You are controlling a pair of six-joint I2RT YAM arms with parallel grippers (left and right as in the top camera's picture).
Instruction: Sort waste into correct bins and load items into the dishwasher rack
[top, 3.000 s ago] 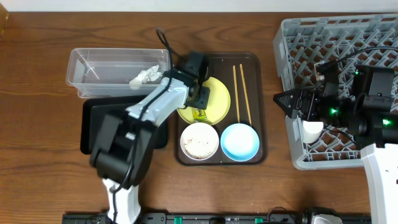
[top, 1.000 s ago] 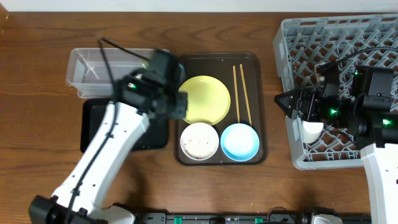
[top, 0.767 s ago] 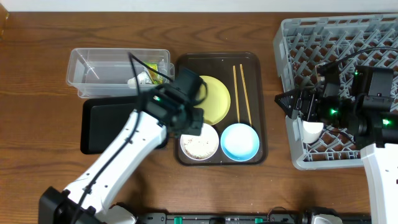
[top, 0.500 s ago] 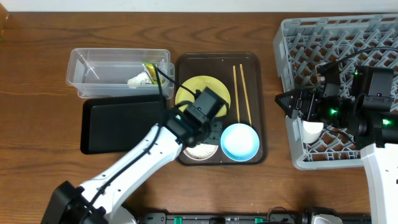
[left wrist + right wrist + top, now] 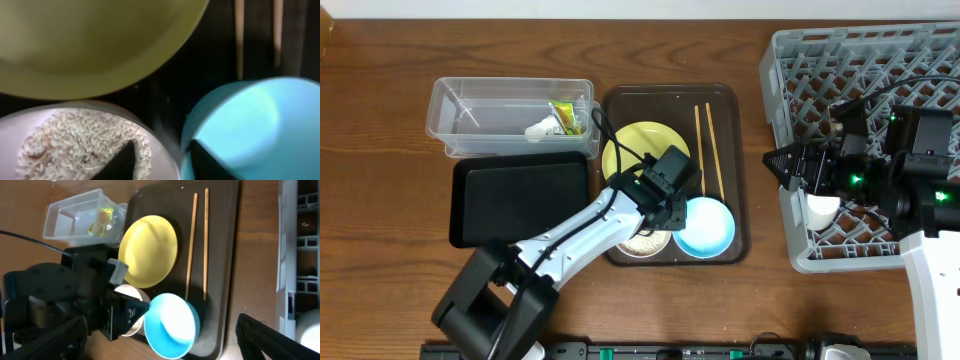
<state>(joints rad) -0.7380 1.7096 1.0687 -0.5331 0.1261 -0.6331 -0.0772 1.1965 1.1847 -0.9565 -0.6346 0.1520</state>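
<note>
My left gripper (image 5: 162,160) is open low over the dark brown serving tray (image 5: 725,110). One finger hangs over the rice (image 5: 75,140) in the white bowl (image 5: 642,243), the other over the light-blue bowl (image 5: 710,228). The pale-yellow plate (image 5: 635,150) is bare. Two chopsticks (image 5: 706,150) lie to its right. The yellow-green wrapper (image 5: 563,117) and the white scrap (image 5: 539,128) lie in the clear tub (image 5: 480,100). The black tray (image 5: 520,200) sits in front of the tub. My right gripper (image 5: 772,162) is open and empty at the left edge of the grey rack (image 5: 860,60).
A white object (image 5: 823,208) lies in the rack under my right arm. My left arm reaches across the serving tray's front left corner. Bare wooden table (image 5: 380,250) surrounds the tub, trays and rack.
The wrapper left the plate and now lies in the clear tub. My left gripper swung to the tub, then back right and down to the two bowls. The right arm has not moved.
</note>
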